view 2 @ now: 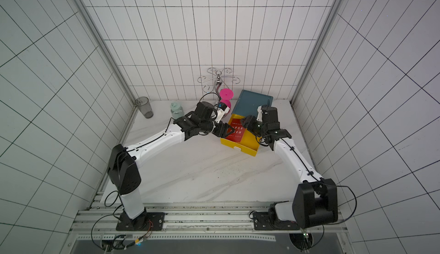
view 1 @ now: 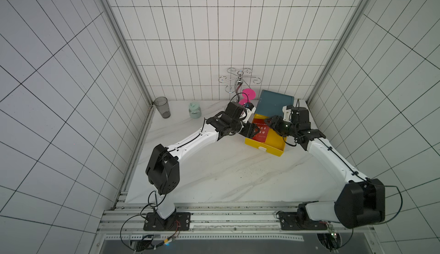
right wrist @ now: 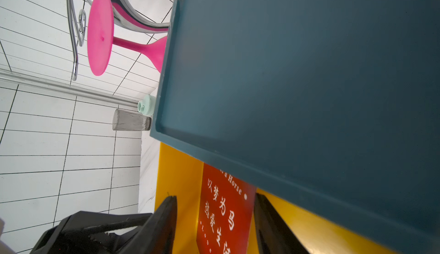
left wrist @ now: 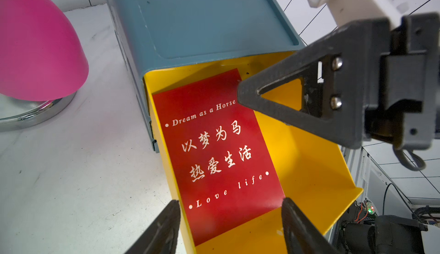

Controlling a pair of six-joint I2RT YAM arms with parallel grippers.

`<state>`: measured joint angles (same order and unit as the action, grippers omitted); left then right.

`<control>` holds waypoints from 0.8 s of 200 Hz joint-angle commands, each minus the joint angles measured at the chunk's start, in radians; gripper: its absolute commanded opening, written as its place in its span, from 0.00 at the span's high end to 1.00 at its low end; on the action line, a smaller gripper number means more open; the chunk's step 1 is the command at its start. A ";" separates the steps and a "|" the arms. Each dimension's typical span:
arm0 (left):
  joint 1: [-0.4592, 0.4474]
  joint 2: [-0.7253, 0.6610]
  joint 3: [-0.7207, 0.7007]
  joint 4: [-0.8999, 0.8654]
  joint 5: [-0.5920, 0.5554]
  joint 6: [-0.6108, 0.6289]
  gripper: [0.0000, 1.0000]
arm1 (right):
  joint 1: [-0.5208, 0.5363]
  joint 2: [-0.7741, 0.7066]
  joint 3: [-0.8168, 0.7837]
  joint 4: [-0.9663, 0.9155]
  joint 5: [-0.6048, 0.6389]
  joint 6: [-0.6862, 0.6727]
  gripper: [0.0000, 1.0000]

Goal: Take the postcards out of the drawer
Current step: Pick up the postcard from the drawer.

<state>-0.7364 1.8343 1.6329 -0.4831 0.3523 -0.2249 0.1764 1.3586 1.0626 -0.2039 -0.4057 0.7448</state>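
Observation:
A yellow drawer (view 1: 273, 143) (view 2: 247, 143) stands pulled out of a teal cabinet (view 1: 276, 105) (left wrist: 202, 19). In it lies a red postcard (view 1: 262, 131) (view 2: 237, 132) (left wrist: 219, 150) (right wrist: 223, 212) with white lettering; I can make out only one. My left gripper (view 1: 256, 131) (left wrist: 231, 200) is open. One finger is outside the drawer's side wall and the other is at the card's near corner. My right gripper (view 1: 269, 121) (right wrist: 215, 195) is open over the card's far end by the cabinet mouth, with a finger on each side of the card.
A pink goblet (view 1: 248, 94) sits upside down at a chrome hook rack (view 1: 239, 80) just left of the cabinet. A grey tumbler (view 1: 162, 107) and a mint-green jar (view 1: 194, 110) stand at the back left. Tiled walls close in the marble tabletop (view 1: 226, 169).

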 commanded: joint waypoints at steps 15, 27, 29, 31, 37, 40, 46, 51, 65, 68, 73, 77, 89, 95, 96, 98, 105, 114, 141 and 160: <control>0.016 -0.023 0.028 0.017 -0.010 -0.018 0.33 | -0.002 0.015 -0.029 0.012 -0.011 0.006 0.49; 0.019 -0.031 0.025 0.020 -0.013 -0.021 0.33 | -0.003 0.017 -0.030 0.013 -0.009 0.006 0.50; 0.020 -0.032 0.024 0.021 -0.013 -0.021 0.33 | -0.002 0.017 -0.029 0.014 -0.008 0.006 0.51; 0.020 -0.034 0.023 0.022 -0.013 -0.022 0.33 | -0.002 0.017 -0.030 0.014 -0.008 0.006 0.51; 0.022 -0.039 0.019 0.028 -0.013 -0.024 0.33 | -0.003 0.018 -0.030 0.014 -0.007 0.007 0.52; 0.021 -0.041 0.017 0.031 -0.013 -0.025 0.33 | -0.003 0.018 -0.029 0.014 -0.007 0.008 0.52; 0.023 -0.045 0.013 0.035 -0.012 -0.027 0.33 | -0.003 0.019 -0.030 0.015 -0.008 0.009 0.54; 0.023 -0.046 0.012 0.037 -0.011 -0.029 0.33 | -0.003 0.019 -0.030 0.015 -0.008 0.010 0.55; 0.023 -0.048 0.009 0.037 -0.007 -0.030 0.33 | -0.003 0.022 -0.029 0.018 -0.008 0.012 0.59; 0.023 -0.050 0.009 0.037 -0.007 -0.030 0.33 | -0.003 0.021 -0.029 0.020 -0.008 0.012 0.60; 0.023 -0.051 0.007 0.036 -0.006 -0.031 0.33 | -0.003 0.021 -0.029 0.021 -0.006 0.012 0.61; 0.023 -0.053 0.006 0.038 -0.006 -0.033 0.33 | -0.003 0.020 -0.029 0.021 -0.006 0.012 0.62; 0.023 -0.055 0.004 0.038 -0.006 -0.033 0.33 | -0.002 0.024 -0.031 0.021 -0.005 0.012 0.65; 0.023 -0.056 0.003 0.038 -0.006 -0.033 0.33 | -0.002 0.025 -0.031 0.021 -0.003 0.014 0.66; 0.023 -0.056 0.002 0.038 -0.006 -0.034 0.33 | -0.002 0.025 -0.030 0.021 -0.003 0.014 0.67; 0.023 -0.056 0.002 0.038 -0.006 -0.034 0.33 | -0.003 0.026 -0.030 0.021 -0.004 0.014 0.67; 0.024 -0.058 0.000 0.038 -0.006 -0.035 0.33 | -0.002 0.029 -0.032 0.023 -0.003 0.017 0.69; 0.025 -0.062 -0.003 0.038 -0.006 -0.037 0.33 | -0.003 0.030 -0.034 0.024 -0.004 0.019 0.72; 0.027 -0.069 -0.015 0.038 -0.010 -0.037 0.33 | -0.004 0.031 -0.036 0.024 0.004 0.026 0.84; 0.035 -0.080 -0.025 0.038 -0.013 -0.039 0.33 | -0.007 0.029 -0.037 0.023 0.002 0.034 0.93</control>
<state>-0.7139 1.7996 1.6264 -0.4671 0.3454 -0.2562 0.1761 1.3811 1.0496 -0.1944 -0.4046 0.7712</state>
